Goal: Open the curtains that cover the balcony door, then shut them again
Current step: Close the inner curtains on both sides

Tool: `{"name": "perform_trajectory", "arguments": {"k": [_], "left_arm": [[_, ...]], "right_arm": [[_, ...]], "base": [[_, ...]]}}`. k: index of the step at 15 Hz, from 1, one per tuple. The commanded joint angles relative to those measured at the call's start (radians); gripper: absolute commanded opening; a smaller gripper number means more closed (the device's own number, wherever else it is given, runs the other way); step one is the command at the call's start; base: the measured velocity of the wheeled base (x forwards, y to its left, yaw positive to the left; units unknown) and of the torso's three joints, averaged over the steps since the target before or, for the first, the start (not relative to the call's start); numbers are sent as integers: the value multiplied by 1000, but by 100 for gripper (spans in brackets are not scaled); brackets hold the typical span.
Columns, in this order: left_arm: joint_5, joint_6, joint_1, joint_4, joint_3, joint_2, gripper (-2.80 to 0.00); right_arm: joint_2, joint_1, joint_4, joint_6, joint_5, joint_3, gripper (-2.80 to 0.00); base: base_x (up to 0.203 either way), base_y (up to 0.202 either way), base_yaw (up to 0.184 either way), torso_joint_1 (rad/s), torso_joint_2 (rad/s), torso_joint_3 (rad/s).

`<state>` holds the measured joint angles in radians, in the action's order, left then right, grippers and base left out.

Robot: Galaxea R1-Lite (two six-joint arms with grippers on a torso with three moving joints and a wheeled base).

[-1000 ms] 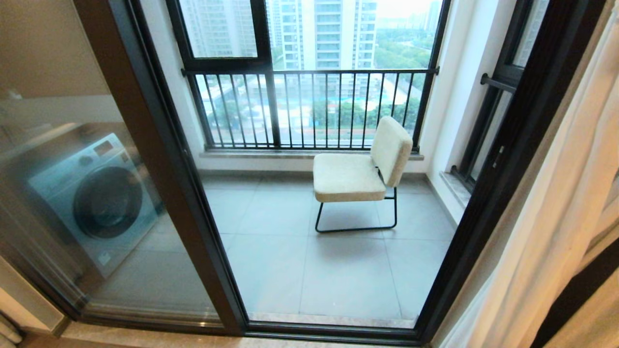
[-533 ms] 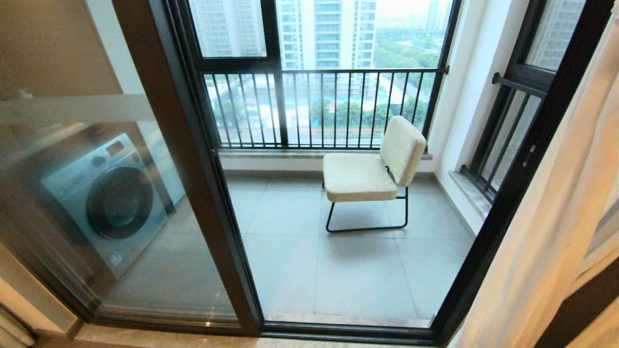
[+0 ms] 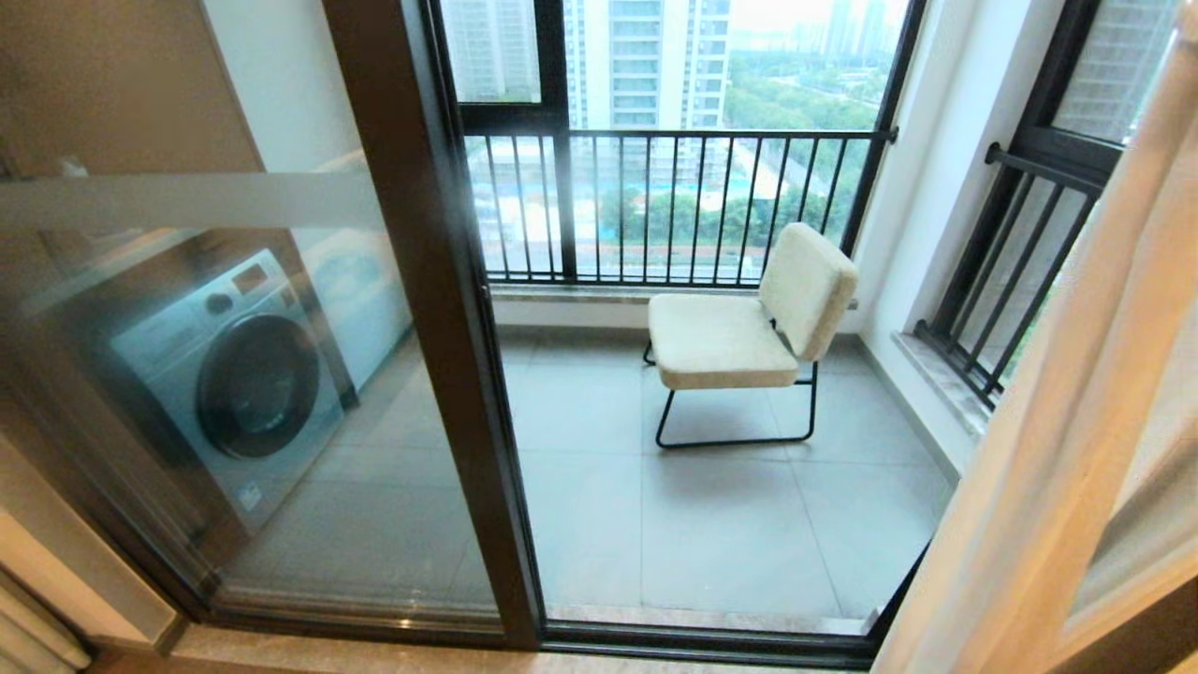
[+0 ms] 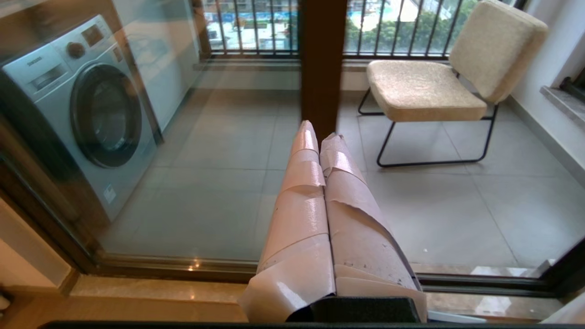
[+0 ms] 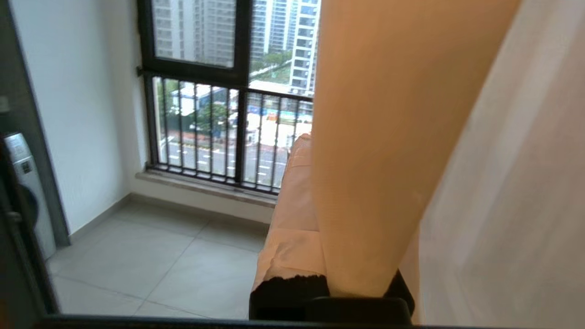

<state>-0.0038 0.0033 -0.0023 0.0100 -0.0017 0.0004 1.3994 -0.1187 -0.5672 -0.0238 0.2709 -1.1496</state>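
The curtains (image 5: 388, 137) hang as a cream-beige fold clamped in my right end effector (image 5: 315, 192); the fabric runs up from between its tape-wrapped fingers (image 5: 292, 219), and a paler panel hangs on the fold's far side from them. In the head view the same fabric fills the right edge, drawn clear of most of the glass. Past that end effector the balcony door (image 3: 440, 318) stands uncovered, its dark frame post upright and a frosted stripe across the left pane. My left end effector (image 4: 320, 139) is closed tight on nothing, fingertips touching, pointing at the door's post. Beyond it, through the glass, a washing machine (image 4: 82, 105) stands to one side and a cream chair (image 4: 438, 77) to the other, before the barred railing (image 3: 674, 206).
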Motion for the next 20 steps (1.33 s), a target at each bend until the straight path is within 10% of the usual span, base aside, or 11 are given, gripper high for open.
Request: {"name": "perform_trajectory", "arguments": {"k": [1,20], "left_arm": [[-1,1,1,1,0,0,-280],[-1,-3,1,1,0,0,-280]], "right_arm": [[3,-1,-3,-1,2,1,-280],[1,-1,-3,-1,2,1,-280]], "base": [[0,200,4,3,-1,2],[0,190,1,2,3,4]]}}
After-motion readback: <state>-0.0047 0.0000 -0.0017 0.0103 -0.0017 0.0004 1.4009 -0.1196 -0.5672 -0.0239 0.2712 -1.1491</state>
